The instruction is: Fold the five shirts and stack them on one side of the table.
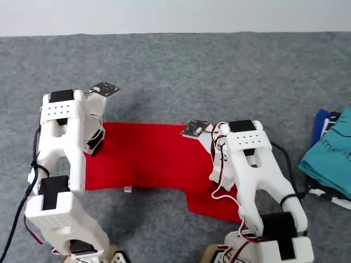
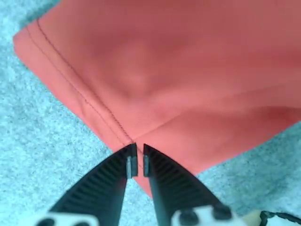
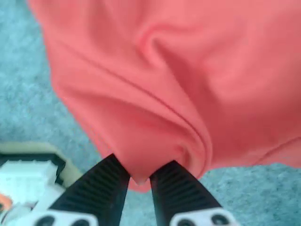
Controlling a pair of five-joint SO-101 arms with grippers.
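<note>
High view: a red cloth shirt [image 1: 148, 156] is laid flat and spread sideways on the grey felt-like table cover [image 1: 219, 71], roughly mid-table and just in front of both arm bases. A small white label [image 1: 128, 189] is seen at the shirt's near edge; nothing on it can be read. The white left arm [image 1: 63, 137] is bent down over one end of the shirt and the white right arm [image 1: 252, 159] over the other end, each with its gripper end lowered to the cloth. At the table's far right edge a heap of garments is noted, well apart from the red one: a teal shirt [image 1: 332, 156] on top with dark lettering cut off by the frame and not legible, and a blue piece [image 1: 322, 123] beside it. Left wrist view: the left gripper [image 2: 136, 160] is closed down to a thin slit, its black ribbed fingertips [image 2: 157, 165] set upon the stitched hem of the shirt [image 2: 178, 75] near a corner, with the hem edge nipped between them; grey cover is seen on both sides. Right wrist view: the right gripper [image 3: 140, 176] is clamped on a bunched fold of the shirt [image 3: 188, 70], and cloth is drawn up into ridges running away from the jaws.
</note>
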